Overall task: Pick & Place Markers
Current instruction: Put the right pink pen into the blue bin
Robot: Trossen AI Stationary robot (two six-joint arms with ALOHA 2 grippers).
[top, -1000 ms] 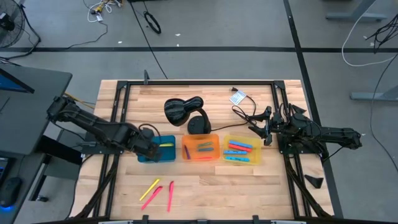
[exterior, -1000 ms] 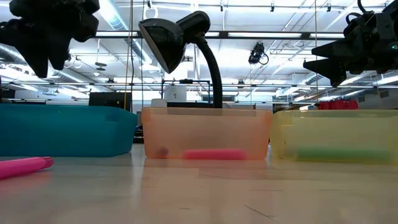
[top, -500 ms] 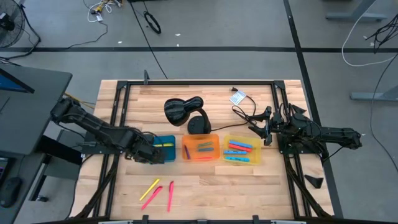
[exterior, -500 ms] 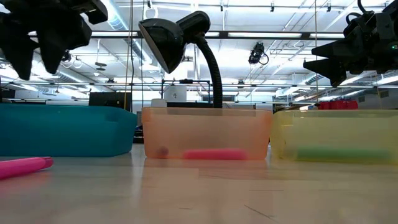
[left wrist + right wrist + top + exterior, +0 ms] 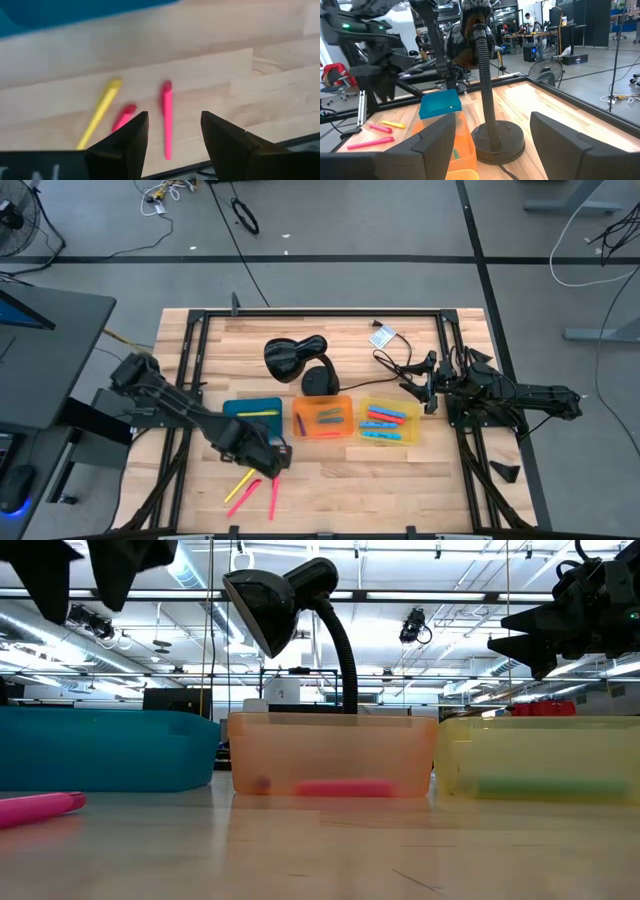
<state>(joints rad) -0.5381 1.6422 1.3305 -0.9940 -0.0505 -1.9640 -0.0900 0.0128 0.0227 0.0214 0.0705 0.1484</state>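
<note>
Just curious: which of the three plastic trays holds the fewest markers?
The blue tray, the leftmost: only one yellow marker shows inside, while the orange tray and yellow tray hold several.

Bright, even overhead light; ceiling strips glare in the low view, near tabletop blurred.

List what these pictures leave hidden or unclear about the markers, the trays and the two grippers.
- Loose markers, high view: the left gripper hangs just above them; one pink marker is partly hidden in the left wrist view.
- Blue tray, low view: its opaque wall hides the contents.
- Yellow tray, low view: only a blurred green streak shows through.
- Right gripper, right wrist view: fingers cut off by the bottom edge.
</note>
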